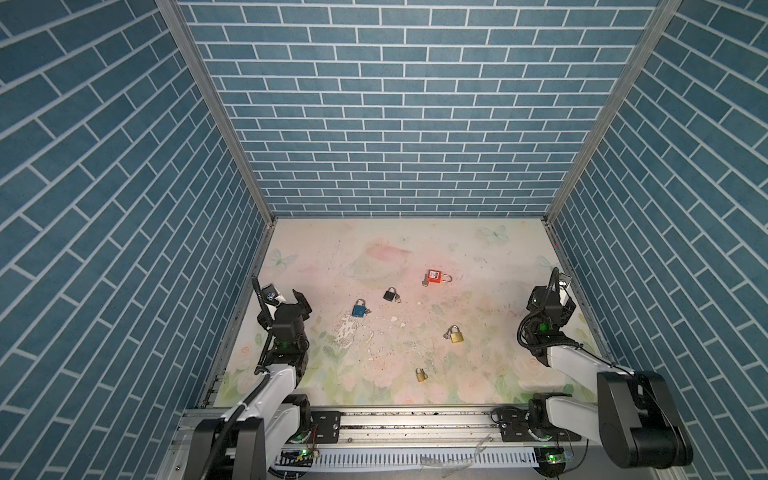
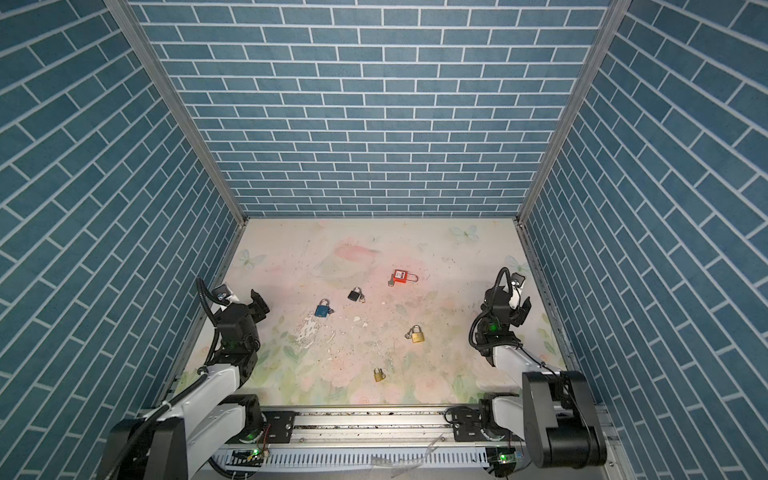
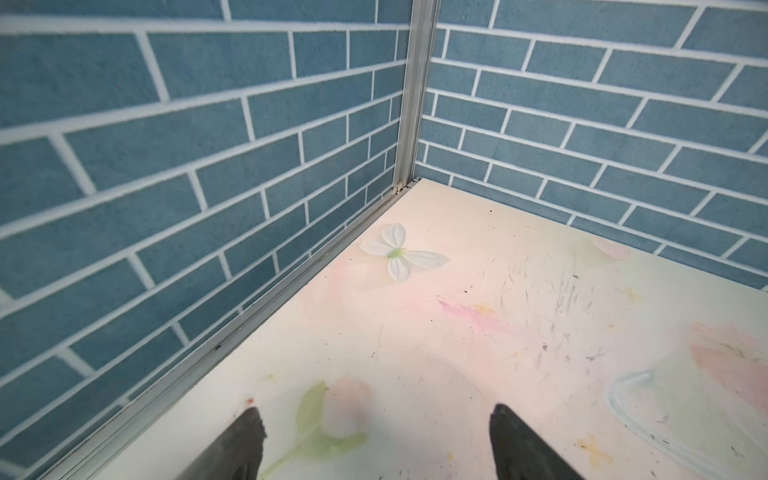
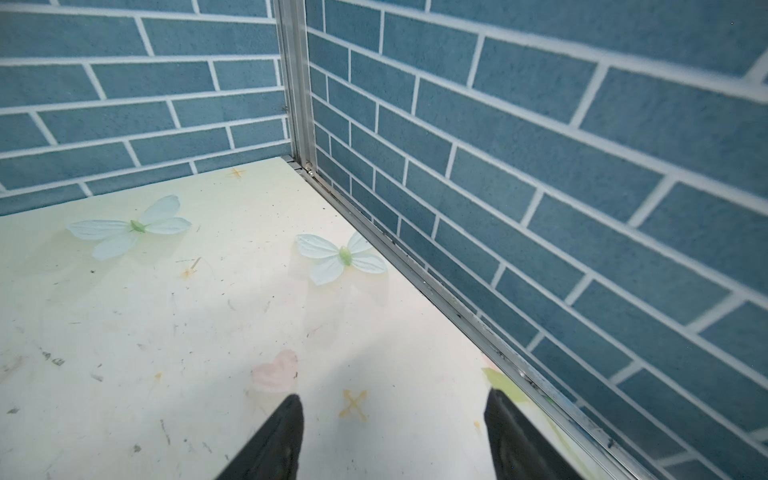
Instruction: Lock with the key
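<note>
Over the desk (image 1: 498,257), left fingers (image 3: 243,440) at 9 o'clock and right fingers (image 4: 282,432) at 3 are apart and empty, well clear of the locks. One pair should pin a lock flat, say the red padlock (image 1: 434,276) at 1, while the other pinches its grey key (image 1: 424,283) squarely before turning.

There are five padlocks: one red and two brass, brass padlock (image 1: 456,336) at 4 and small brass padlock (image 1: 421,375) at 6. There is also one blue padlock (image 1: 358,311) at 9 and one black padlock (image 1: 389,295) at 11.

Soft, even light from above fills my cell. The pale table (image 1: 478,249) shows no glare, and the red padlock (image 1: 435,276) tints it faintly red. The brick walls (image 1: 395,104) splay outward at the edges of both top views. Close up, my left gripper (image 3: 376,411) and right gripper (image 4: 394,395) blur dark.
</note>
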Robot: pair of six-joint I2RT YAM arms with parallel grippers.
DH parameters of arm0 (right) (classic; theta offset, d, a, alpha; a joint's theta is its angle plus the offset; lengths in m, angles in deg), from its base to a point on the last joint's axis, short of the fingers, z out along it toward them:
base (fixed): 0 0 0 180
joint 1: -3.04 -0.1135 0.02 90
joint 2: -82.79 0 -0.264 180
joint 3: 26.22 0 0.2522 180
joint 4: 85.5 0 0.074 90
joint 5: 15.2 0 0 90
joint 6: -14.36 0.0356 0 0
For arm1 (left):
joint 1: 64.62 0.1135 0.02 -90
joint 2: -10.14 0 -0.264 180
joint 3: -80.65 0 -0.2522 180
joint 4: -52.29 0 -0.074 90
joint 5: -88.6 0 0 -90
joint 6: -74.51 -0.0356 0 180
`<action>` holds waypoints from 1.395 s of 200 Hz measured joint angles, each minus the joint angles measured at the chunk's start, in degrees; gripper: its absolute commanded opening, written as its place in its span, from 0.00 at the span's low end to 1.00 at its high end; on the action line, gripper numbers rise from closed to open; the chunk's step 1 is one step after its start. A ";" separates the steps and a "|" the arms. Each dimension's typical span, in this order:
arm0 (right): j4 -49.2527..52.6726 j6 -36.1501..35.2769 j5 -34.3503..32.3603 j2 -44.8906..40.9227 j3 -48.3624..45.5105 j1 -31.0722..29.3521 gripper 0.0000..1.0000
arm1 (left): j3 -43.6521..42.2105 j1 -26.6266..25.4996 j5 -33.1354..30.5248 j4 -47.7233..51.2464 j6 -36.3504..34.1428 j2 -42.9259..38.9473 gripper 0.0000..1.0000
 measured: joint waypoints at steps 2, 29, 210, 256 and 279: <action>-0.98 -0.07 0.26 0.46 -0.17 0.04 0.70 | -0.07 0.04 0.22 -0.79 -0.15 0.79 0.86; -13.49 -1.99 7.63 7.61 -3.30 0.83 0.70 | 0.44 0.39 3.87 -7.43 -2.03 10.16 0.86; -24.20 -7.78 43.76 14.86 -2.29 8.20 0.91 | 4.61 -2.86 20.02 -27.36 -14.21 27.08 0.86; -24.06 -7.78 44.04 14.86 -2.29 8.20 0.92 | 4.61 -2.86 20.02 -27.36 -14.43 27.08 0.86; -24.06 -7.78 44.09 14.86 -2.29 8.20 0.92 | 4.70 -2.91 20.17 -27.23 -14.58 27.08 0.86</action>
